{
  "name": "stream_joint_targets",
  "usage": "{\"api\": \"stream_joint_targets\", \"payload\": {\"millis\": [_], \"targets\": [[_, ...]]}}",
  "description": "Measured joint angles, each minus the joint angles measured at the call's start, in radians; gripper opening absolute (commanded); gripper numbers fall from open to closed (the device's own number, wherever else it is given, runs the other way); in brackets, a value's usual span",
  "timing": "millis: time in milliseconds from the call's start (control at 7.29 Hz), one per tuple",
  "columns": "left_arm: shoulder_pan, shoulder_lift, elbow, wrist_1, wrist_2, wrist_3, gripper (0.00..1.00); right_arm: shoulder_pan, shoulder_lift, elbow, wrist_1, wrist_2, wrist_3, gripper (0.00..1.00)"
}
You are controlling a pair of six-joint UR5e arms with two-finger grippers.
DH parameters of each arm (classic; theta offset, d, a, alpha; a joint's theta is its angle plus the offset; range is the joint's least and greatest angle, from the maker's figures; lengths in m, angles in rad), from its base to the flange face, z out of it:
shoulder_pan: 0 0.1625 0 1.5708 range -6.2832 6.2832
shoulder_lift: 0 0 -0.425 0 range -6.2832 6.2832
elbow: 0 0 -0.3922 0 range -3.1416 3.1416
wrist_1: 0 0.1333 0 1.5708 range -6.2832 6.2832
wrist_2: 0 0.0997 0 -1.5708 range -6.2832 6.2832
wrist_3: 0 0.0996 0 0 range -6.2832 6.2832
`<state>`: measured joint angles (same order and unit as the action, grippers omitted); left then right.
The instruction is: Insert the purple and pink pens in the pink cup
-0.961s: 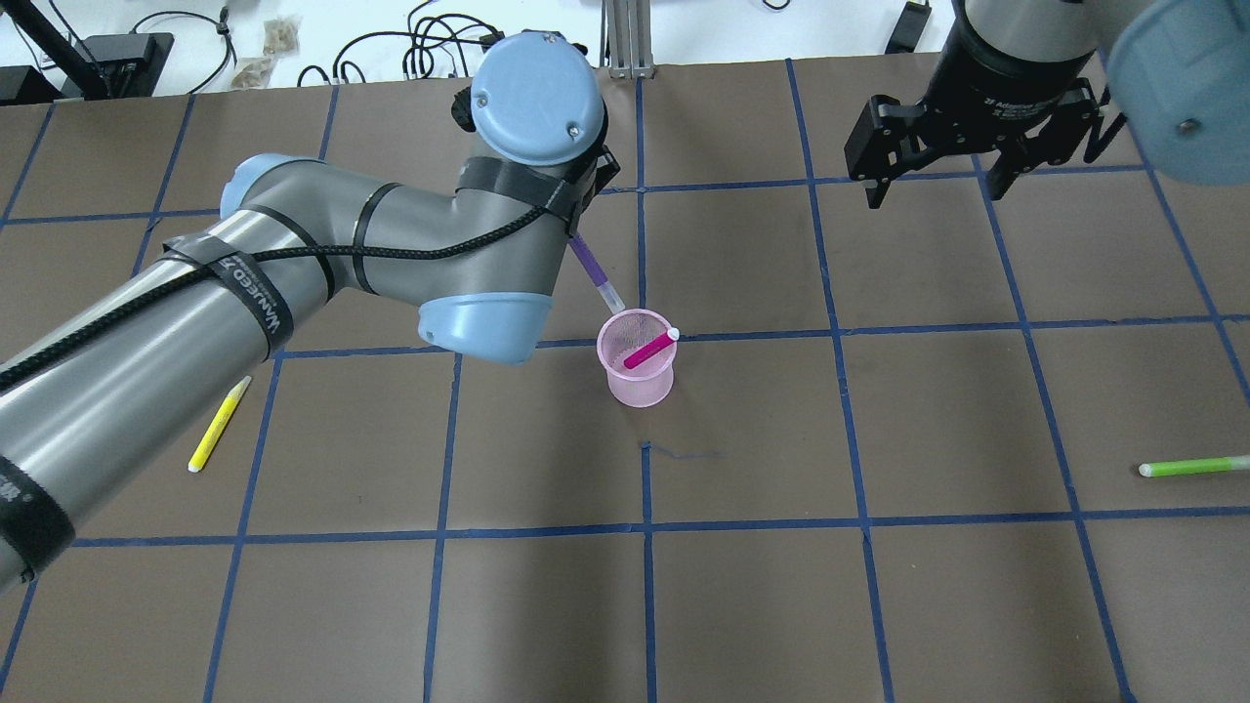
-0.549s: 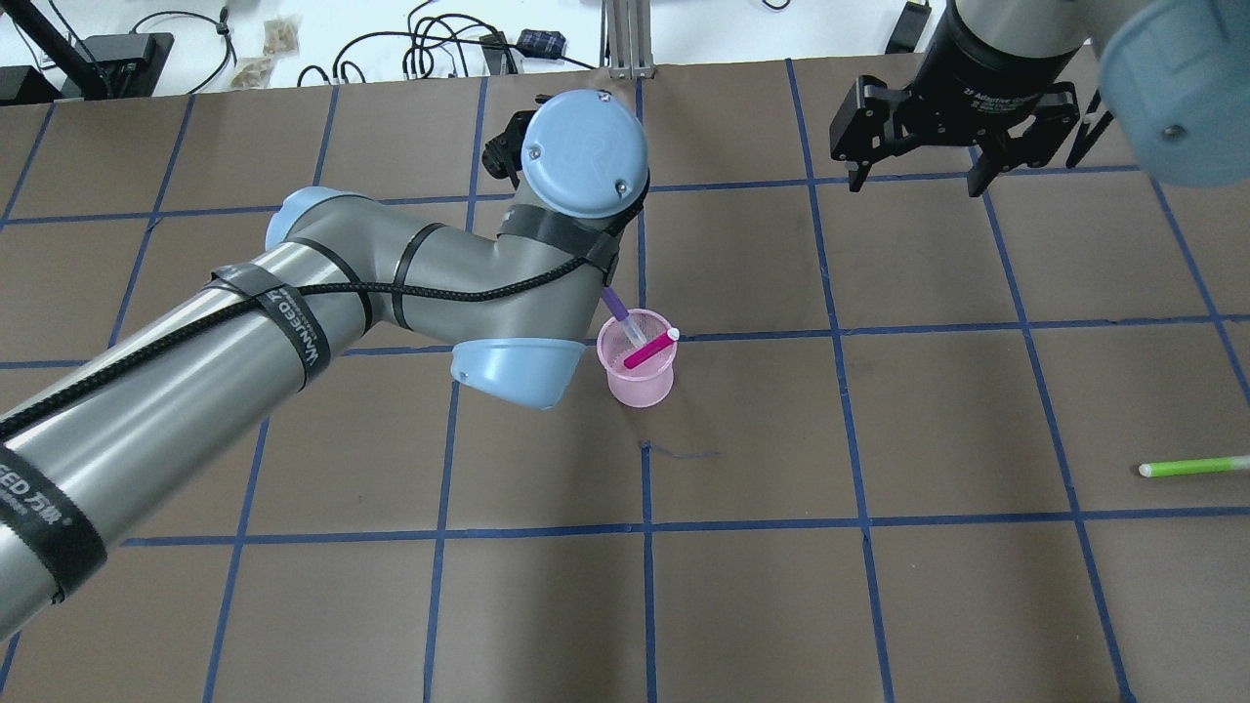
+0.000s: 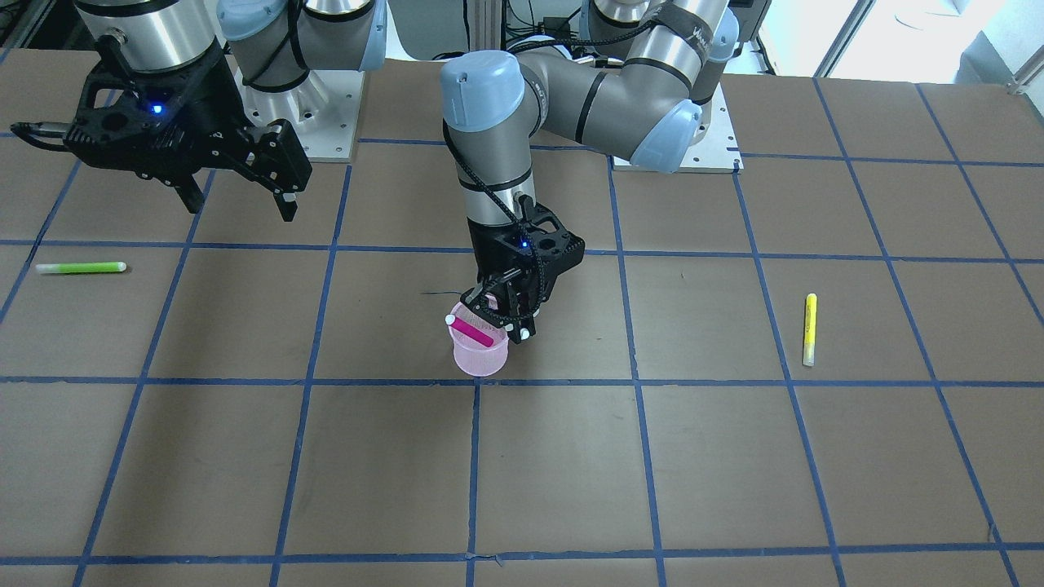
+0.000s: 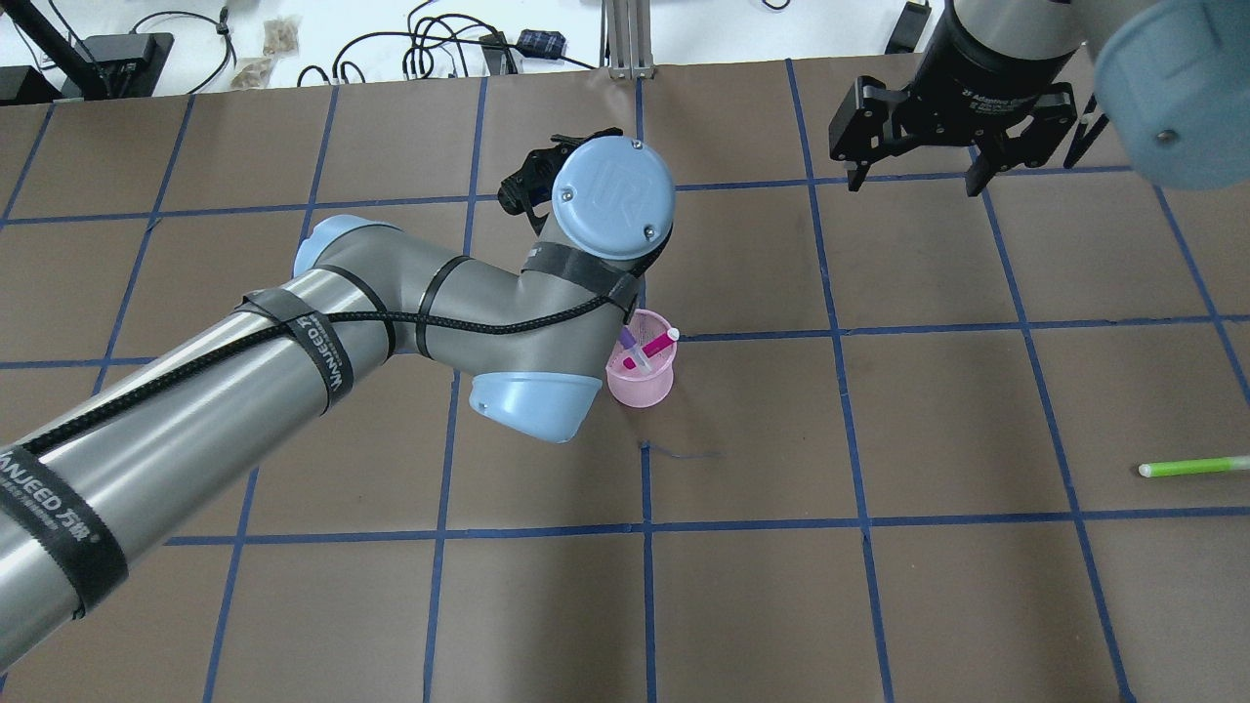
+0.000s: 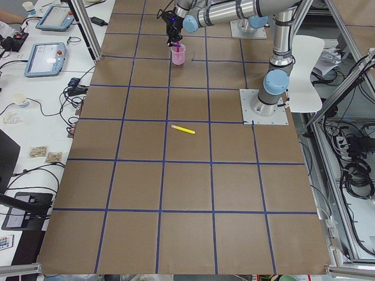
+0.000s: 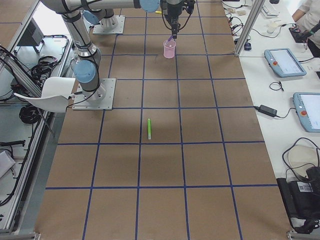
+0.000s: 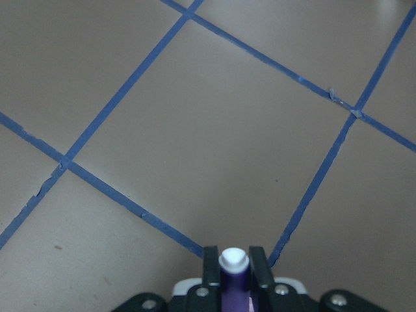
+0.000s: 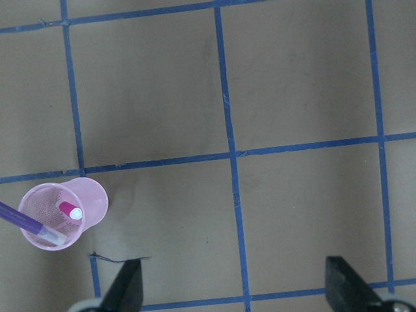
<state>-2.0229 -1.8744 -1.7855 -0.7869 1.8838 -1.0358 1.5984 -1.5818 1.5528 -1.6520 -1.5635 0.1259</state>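
Two other pens lie well apart from the cup (image 4: 646, 389): a yellow pen (image 3: 809, 328) on the robot's left and a green pen (image 4: 1193, 467) on its right. From above, the left wrist hides part of the cup. The cup is pink mesh and stands upright near the table's middle. The pink pen (image 4: 652, 349) leans inside it, white end at the right rim. The left gripper (image 3: 504, 314) clamps the purple pen (image 8: 26, 223), which is slanted, white tip down in the cup, upper end far-left. The right gripper (image 4: 914, 186) is spread wide, holding nothing.
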Motion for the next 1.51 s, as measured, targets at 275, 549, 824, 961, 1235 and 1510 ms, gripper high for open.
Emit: {"api": "stream_joint_targets", "payload": {"millis": [275,549,824,961,1235,1510], "targets": [[-0.002,-0.006,-0.003,0.0,0.003,-0.015,0.0,0.0,-0.001,0.001,0.0,0.0,0.0,1.0],[-0.002,-0.025,-0.003,0.0,0.013,-0.017,0.1,0.0,0.0,0.001,0.0,0.002,0.0,1.0],[-0.002,-0.035,-0.003,0.001,0.014,-0.018,0.8,0.0,0.001,0.001,0.0,0.003,0.0,1.0],[-0.004,-0.04,-0.003,0.002,0.013,-0.021,1.0,0.0,0.001,0.001,0.0,0.003,0.001,1.0],[-0.007,-0.043,-0.002,0.003,0.005,-0.022,1.0,0.0,0.002,0.001,0.0,0.003,0.001,1.0],[-0.008,-0.041,0.006,0.005,-0.006,-0.008,1.0,0.0,0.002,0.001,0.0,0.003,0.001,1.0]]}}
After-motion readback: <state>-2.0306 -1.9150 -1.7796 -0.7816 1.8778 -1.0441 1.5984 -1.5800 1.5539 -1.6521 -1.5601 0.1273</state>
